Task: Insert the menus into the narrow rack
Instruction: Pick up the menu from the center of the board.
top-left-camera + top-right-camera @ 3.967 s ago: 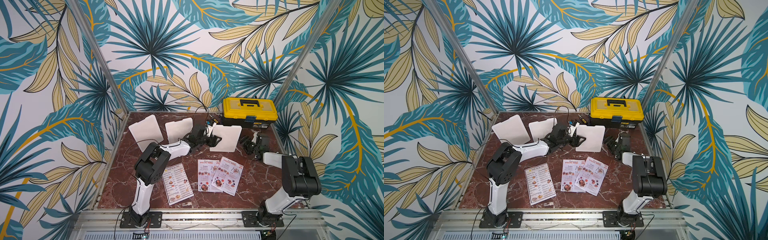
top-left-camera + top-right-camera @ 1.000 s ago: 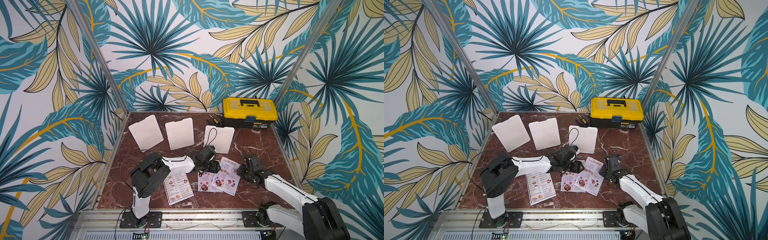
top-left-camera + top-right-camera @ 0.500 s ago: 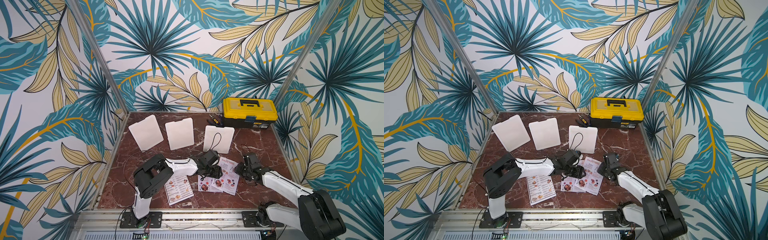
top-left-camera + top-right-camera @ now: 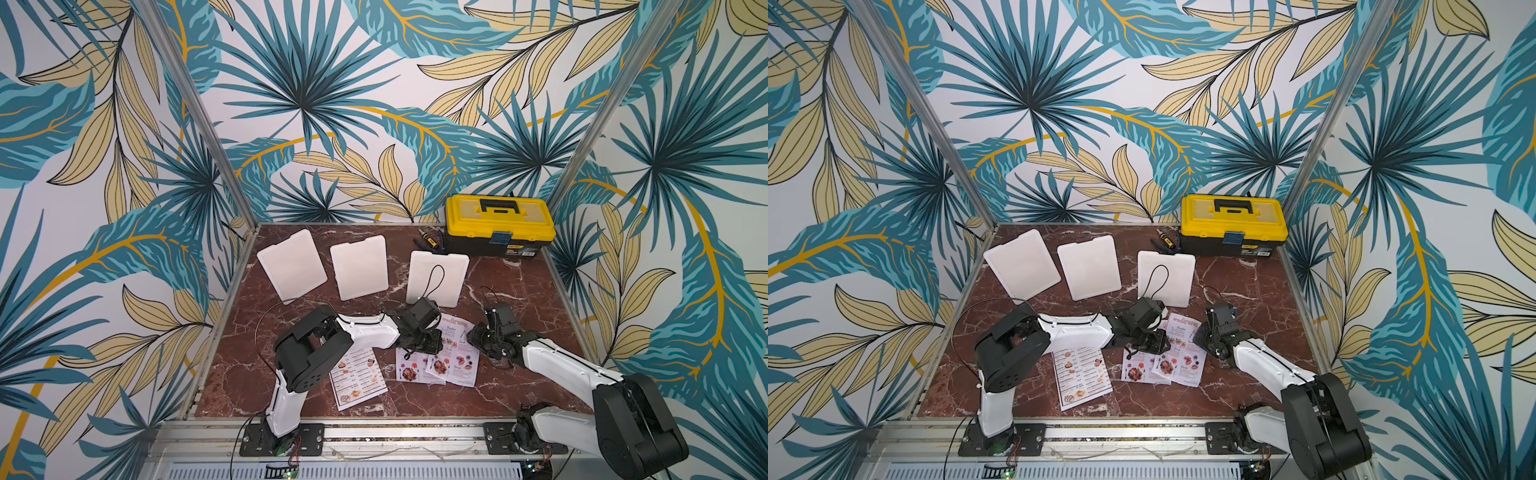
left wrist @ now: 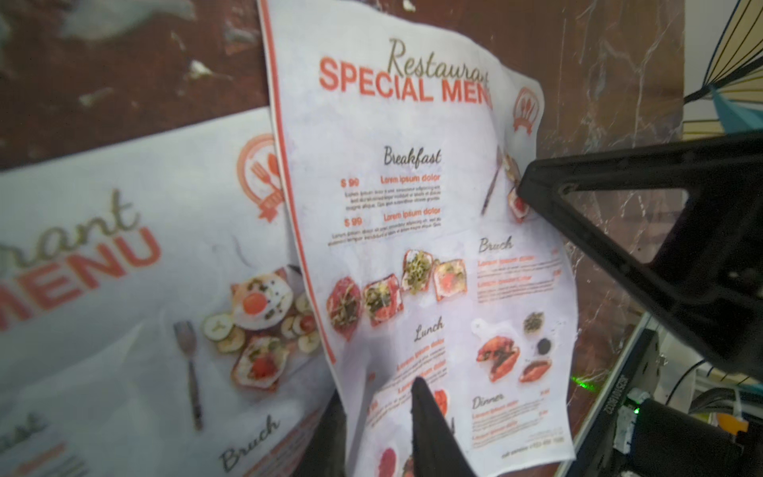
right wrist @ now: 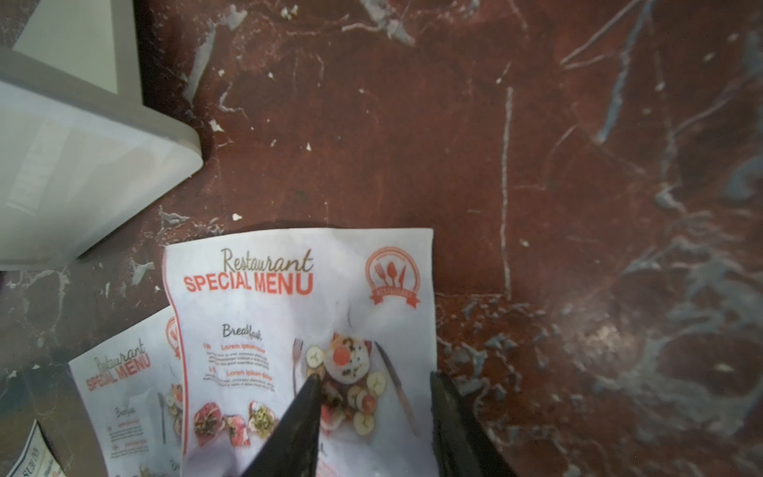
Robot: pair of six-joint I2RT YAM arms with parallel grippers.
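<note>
Reference thing: yellow plastic toolbox with black handle (image 4: pixel 500 226), at the back edge of the dark red marbled counter (image 4: pixel 528 286). One white flat plastic rack (image 4: pixel 436 279) stood just forward of the toolbox, between it and the printed sheets. All three menus lay on the counter well forward of the toolbox, not yet inserted. The upper red-titled "SPECIAL MENU" paper sheet (image 5: pixel 433 231) was the menu closest to the toolbox and partly covered the lower red-titled "SPECIAL MENU" paper sheet (image 5: pixel 124 289). The white "DIM SUM INN" paper sheet (image 4: pixel 359 378) lay flat, farthest from the toolbox and apart from the pair. The left end effector (image 5: pixel 373 396) was closing on the upper sheet's edge farther from the toolbox, with one finger (image 5: pixel 433 425) above the paper and the other just outside that edge; the sheet looked buckled there. The right end effector (image 6: pixel 371 378) had its jaws apart, one over the sheet's egg photo and one just past the sheet's side edge. Contact with the paper could not be told.
</note>
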